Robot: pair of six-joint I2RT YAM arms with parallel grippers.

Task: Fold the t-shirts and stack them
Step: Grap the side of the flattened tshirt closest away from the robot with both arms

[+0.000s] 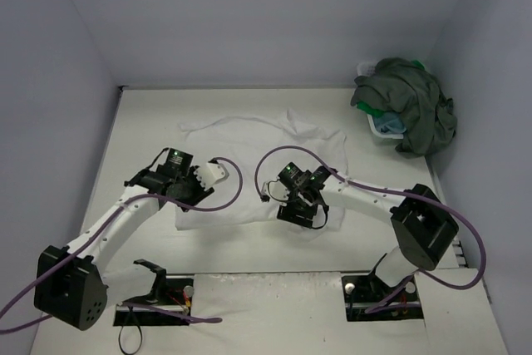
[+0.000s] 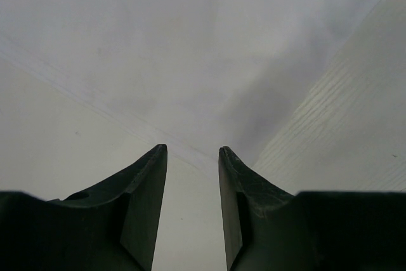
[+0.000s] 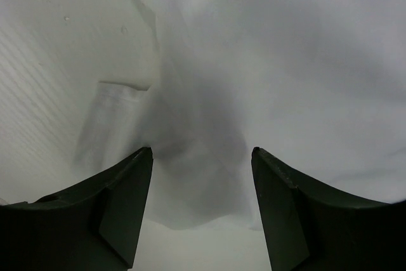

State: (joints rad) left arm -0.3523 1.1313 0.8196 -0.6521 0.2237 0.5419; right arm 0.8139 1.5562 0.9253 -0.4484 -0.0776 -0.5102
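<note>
the white t-shirt (image 1: 266,135) lies spread and rumpled on the table (image 1: 249,247), between and just beyond the two arms. its near edge is uneven. the step in hand looks like the first fold of this shirt.

the left gripper (image 2: 192,150) hangs well above the shirt's left side, near a hem line. its jaws are narrowly apart and nothing shows between them. the right gripper (image 3: 202,150) is released, with its jaws wide. a soft ridge of cloth and a loose flap lie under the gap, unclamped.

to fold well, each gripper would probably want to pinch a single layer close to an outer edge, at matching points on either side. they would likely then need to lift only enough to clear the table and carry the edge over together, so that the crease runs straight. the right gripper should likely drop over the ridge rather than beside it, or it may catch only the thin flap.

at the far right corner the basket (image 1: 371,126) is heaped over. the olive-grey t-shirt (image 1: 411,101) drapes over its rim, with a sliver of the green t-shirt (image 1: 418,65) and a patch of the light blue t-shirt (image 1: 389,126) showing beneath.
</note>
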